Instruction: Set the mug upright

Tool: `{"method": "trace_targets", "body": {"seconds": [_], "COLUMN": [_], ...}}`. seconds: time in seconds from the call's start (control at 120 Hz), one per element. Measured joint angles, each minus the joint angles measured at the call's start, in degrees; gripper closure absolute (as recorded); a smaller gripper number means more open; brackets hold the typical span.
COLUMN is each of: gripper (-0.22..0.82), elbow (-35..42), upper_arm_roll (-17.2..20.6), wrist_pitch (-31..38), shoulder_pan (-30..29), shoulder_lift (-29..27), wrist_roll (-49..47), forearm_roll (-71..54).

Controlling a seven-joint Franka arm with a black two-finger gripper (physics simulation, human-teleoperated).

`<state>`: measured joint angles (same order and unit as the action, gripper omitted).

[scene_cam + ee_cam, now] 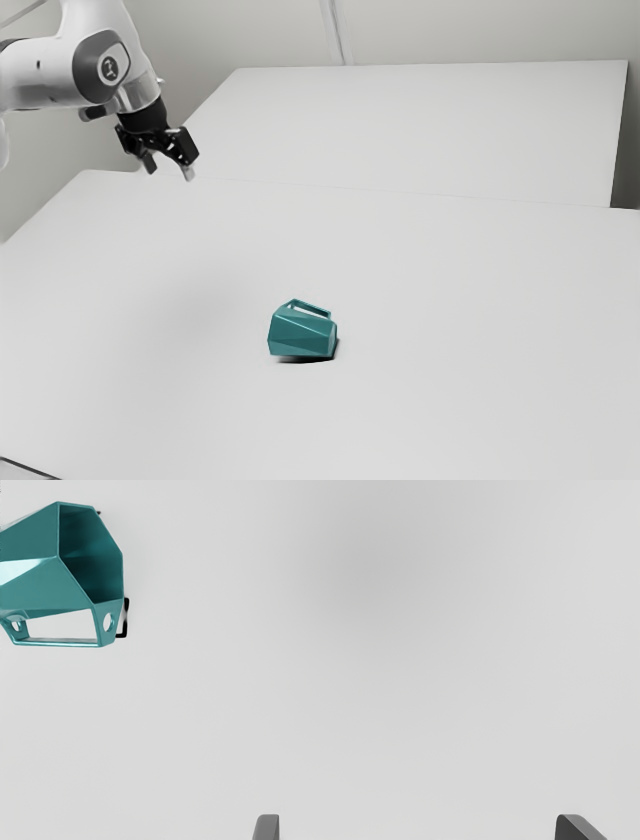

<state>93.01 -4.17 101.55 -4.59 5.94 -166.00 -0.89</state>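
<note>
My gripper (169,170) hangs above the table at the exterior view's upper left, well apart from the mug. A teal faceted mug (302,334) lies on its side near the middle of the table, its handle toward the exterior view's top. In the wrist view the mug (40,575) shows its dark open mouth and its looped handle, and its base end is cut off by the picture's edge. The fingertips of my gripper (417,827) stand wide apart there, with nothing between them.
The white table (180,400) spreads around the mug. Behind it is another white surface (420,130), with a pale wall (480,30) beyond. A thin dark line crosses the exterior view's lower left corner.
</note>
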Motion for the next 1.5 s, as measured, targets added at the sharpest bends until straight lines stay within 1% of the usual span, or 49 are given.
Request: {"method": "trace_targets", "body": {"seconds": [0.067, 0.125, 0.233, 0.367, 0.5, 0.65, 0.758, 0.833, 0.933, 1.0, 1.142, 1.367, 1.5], "gripper": [0.0, 0.0, 0.0, 0.0, 0.0, 0.0, 0.0, 0.0, 0.0, 0.0, 0.0, 0.0, 0.0], "elbow": [1.4, 3.4, 9.2, 13.7, 16.1, 19.3, 20.0, 21.3, 23.2, 25.1, 27.4, 28.3, 30.2], "upper_arm_roll": [0.0, 1.3, 2.1, 2.3, 2.4, 3.0, 5.7, 6.6, 7.5, 8.4, 8.7, 8.8, 8.9], "wrist_pitch": [0.6, 1.0, 1.5, 1.7, 1.8, 1.4, 1.0, 0.9, 0.8, 0.8, 0.8, 1.2, 1.4], "shoulder_pan": [-0.6, -2.3, -3.7, -4.7, -5.1, -5.1, -7.4, -8.2, -8.6, -8.7, -7.9, -6.1, -5.8], "shoulder_lift": [-1.2, -2.8, -3.6, -2.7, 0.7, 2.4, 5.1, 6.2, 6.0, 4.4, 2.9, 2.1, 0.9], "wrist_roll": [0.0, 0.0, 0.0, 0.0, 0.0, 0.0, 0.0, 0.0, 0.0, 0.0, 0.0, 0.0, 0.0], "forearm_roll": [1.7, 3.2, 10.2, 18.0, 23.6, 28.6, 30.9, 31.8, 32.5, 32.7, 32.9, 33.0, 33.2]}}
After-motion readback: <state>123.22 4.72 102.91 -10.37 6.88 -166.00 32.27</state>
